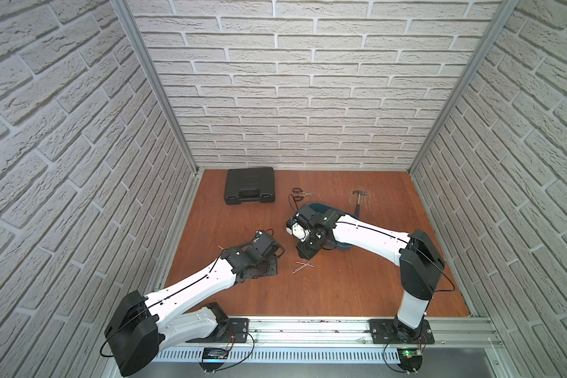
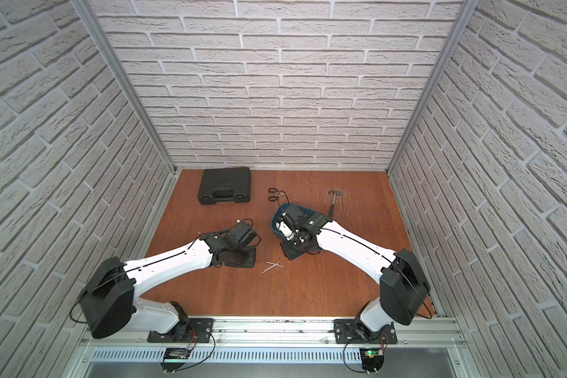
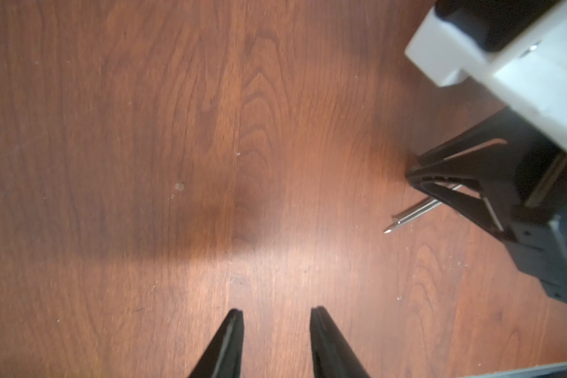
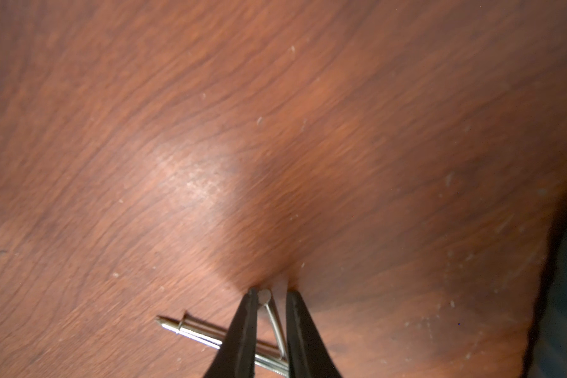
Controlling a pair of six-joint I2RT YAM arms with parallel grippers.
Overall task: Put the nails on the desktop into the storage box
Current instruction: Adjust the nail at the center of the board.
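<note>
A small crossed bundle of silvery nails (image 1: 303, 266) (image 2: 271, 266) lies on the reddish-brown desktop (image 1: 324, 294) between my two arms. My right gripper (image 4: 271, 294) points down onto this bundle. It is open, one nail (image 4: 274, 322) lies slanted in the gap between its fingers, and other nails (image 4: 193, 329) run crosswise under them. From the left wrist, two nail ends (image 3: 413, 212) stick out beside the right gripper's fingers (image 3: 445, 186). My left gripper (image 3: 277, 311) is open over bare wood, left of the bundle. The right arm covers most of the teal storage box (image 1: 318, 207) (image 2: 276, 217).
A black hard-shell case (image 1: 250, 185) sits at the back left. Black-handled scissors (image 1: 300, 193) lie just behind the box and a hammer (image 1: 359, 200) lies to its right. Brick-pattern walls close in three sides, and an aluminium rail (image 1: 308, 327) runs along the front.
</note>
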